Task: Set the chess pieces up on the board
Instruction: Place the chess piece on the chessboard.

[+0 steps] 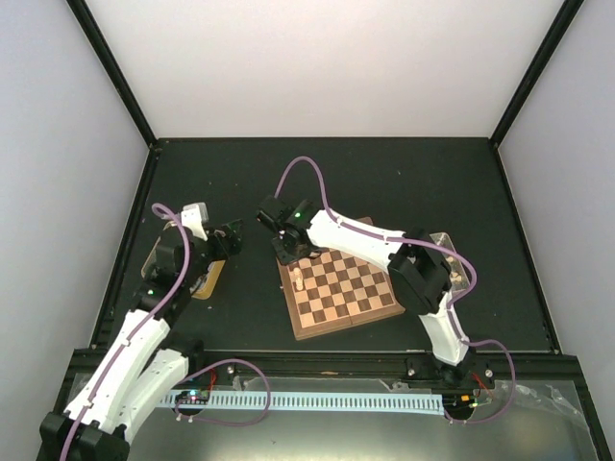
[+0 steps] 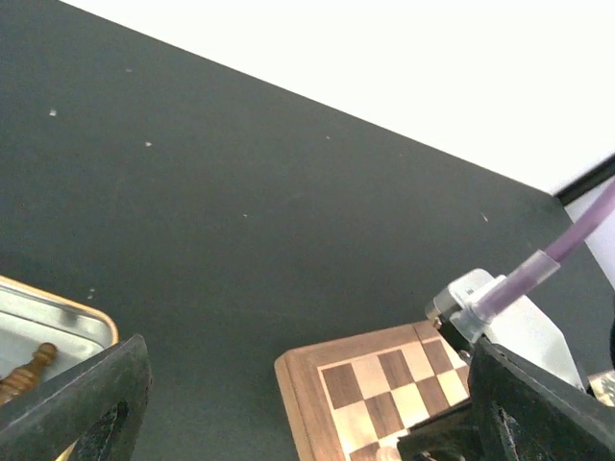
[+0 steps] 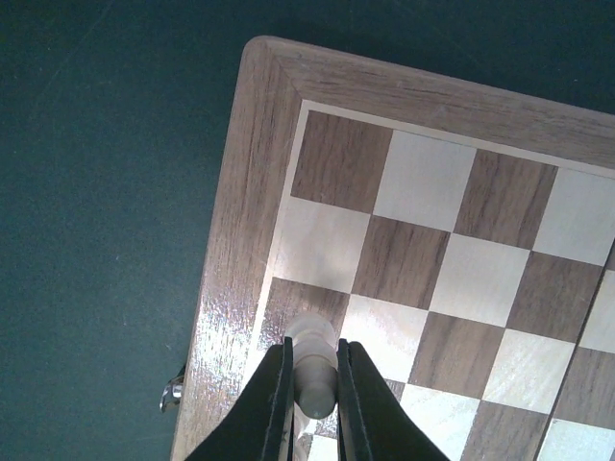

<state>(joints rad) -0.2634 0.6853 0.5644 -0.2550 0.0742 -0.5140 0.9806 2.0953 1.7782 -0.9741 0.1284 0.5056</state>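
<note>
The board (image 1: 346, 293) lies mid-table, its brown rim (image 3: 231, 240) and far left corner (image 2: 312, 384) showing in the wrist views. My right gripper (image 3: 312, 370) is shut on a pale tan chess piece (image 3: 313, 348), held upright over a dark square in the column along the board's left edge. In the top view this gripper (image 1: 288, 254) hangs over the board's far left corner. Just in front of it, a pale piece (image 1: 299, 280) shows on the board. My left gripper (image 2: 307, 423) is open and holds nothing, left of the board (image 1: 227, 240). A dark brown piece (image 2: 29, 373) lies in the tin.
A gold-rimmed tin (image 2: 58, 312) sits on the black table under the left arm (image 1: 209, 280). A clear tray (image 1: 452, 257) stands right of the board, partly hidden by the right arm (image 1: 423, 279). The right arm's purple cable (image 2: 567, 252) crosses the left wrist view.
</note>
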